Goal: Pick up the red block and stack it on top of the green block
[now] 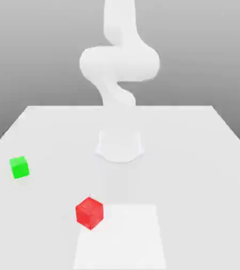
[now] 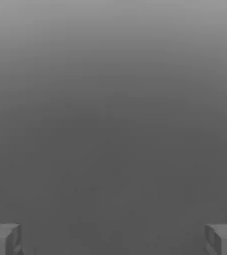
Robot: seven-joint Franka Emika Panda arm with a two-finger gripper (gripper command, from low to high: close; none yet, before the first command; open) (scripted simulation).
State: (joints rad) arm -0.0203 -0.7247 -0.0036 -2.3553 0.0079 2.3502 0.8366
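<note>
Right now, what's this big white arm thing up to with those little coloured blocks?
The robot arm isn't holding anything: its gripper is open, with nothing between its fingers. The red block sits on the table at an edge of a pale square patch, and the green block sits apart from it. The job is to stack red on green, which isn't done yet.

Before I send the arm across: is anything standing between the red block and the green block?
Nothing visible does. In the exterior view, only bare table shows between the red block and the green block.
</note>
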